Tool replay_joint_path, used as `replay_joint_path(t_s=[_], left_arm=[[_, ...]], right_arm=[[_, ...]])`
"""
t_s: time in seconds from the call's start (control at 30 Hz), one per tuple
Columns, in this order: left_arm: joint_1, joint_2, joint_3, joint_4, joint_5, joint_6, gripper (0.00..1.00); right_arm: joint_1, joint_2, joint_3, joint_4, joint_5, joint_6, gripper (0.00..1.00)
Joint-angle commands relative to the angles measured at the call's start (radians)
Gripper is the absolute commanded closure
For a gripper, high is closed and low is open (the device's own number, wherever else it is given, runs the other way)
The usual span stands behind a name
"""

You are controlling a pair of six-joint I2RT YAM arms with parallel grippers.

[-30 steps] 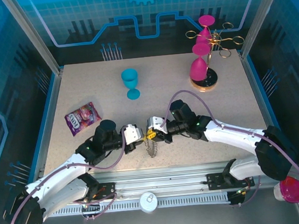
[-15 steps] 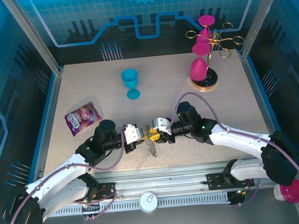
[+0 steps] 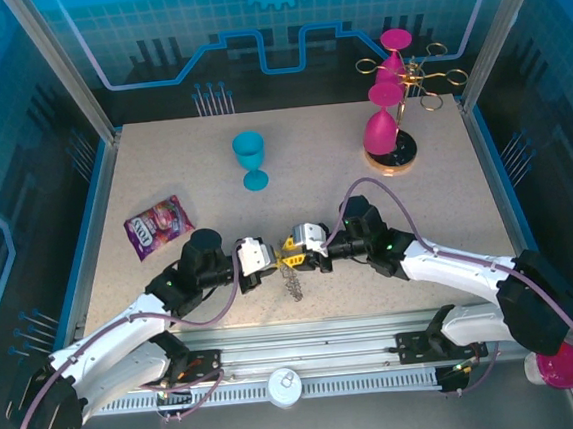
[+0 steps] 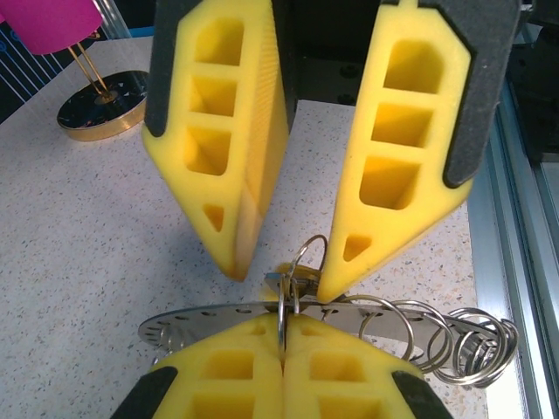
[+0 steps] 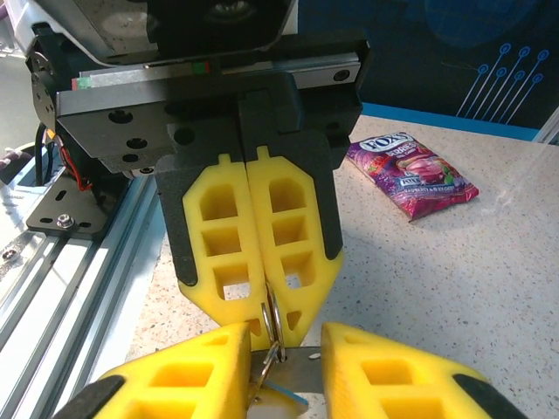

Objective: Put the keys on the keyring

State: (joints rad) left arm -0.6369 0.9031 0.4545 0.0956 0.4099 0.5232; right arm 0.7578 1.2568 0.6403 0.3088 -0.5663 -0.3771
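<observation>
- The left gripper has its yellow fingers pressed together. They pinch a thin upright metal ring at their tips.
- That ring belongs to the keyring. In the left wrist view the keyring is a flat grey band with small holes, lying across the front of the left fingertips. A cluster of linked wire rings trails off its right end and hangs above the table.
- The right gripper faces the left gripper tip to tip. Its fingers are spread, with a clear gap between them.
- The keys sit in that gap, just above the band. A small wire loop and a yellowish piece are visible. One right fingertip is touching or almost touching the loop; which one cannot be determined.
- In the top view both grippers meet near the front middle of the table, and a short chain of rings hangs below the meeting point.
- A blue goblet stands upright well behind the grippers.
- A purple candy bag lies flat to the left.
- A gold rack carrying pink goblets stands at the rear right corner.
</observation>
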Motion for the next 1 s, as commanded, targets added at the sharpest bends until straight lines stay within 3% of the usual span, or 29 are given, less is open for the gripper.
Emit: replay_joint_path(t_s=[0.0,0.37,0.57,0.63,0.7,0.73,0.97], left_arm=[[-0.004,0.003,0.009,0.039,0.047,0.012,1.0],[-0.003,-0.012,0.005,0.052,0.078,0.001,1.0],[-0.004,-0.014,0.003,0.058,0.076,-0.005,1.0],[-0.004,-0.015,0.0,0.067,0.052,-0.013,0.98],[-0.004,-0.013,0.001,0.07,0.026,-0.015,0.85],[-0.004,-0.012,0.001,0.069,0.012,-0.015,0.84],[-0.004,0.016,0.031,0.016,-0.005,0.001,0.88]], right_arm=[[-0.01,0.008,-0.005,0.032,-0.029,0.007,0.75],[-0.005,0.079,0.066,-0.033,-0.063,-0.063,0.81],[-0.01,0.093,0.114,-0.128,-0.084,-0.103,1.0],[-0.01,0.086,0.129,-0.184,-0.077,-0.127,1.0],[-0.01,0.08,0.156,-0.267,-0.062,-0.163,1.0],[-0.01,0.079,0.171,-0.309,-0.056,-0.182,1.0],[0.014,0.11,0.332,-0.643,0.045,-0.332,1.0]])
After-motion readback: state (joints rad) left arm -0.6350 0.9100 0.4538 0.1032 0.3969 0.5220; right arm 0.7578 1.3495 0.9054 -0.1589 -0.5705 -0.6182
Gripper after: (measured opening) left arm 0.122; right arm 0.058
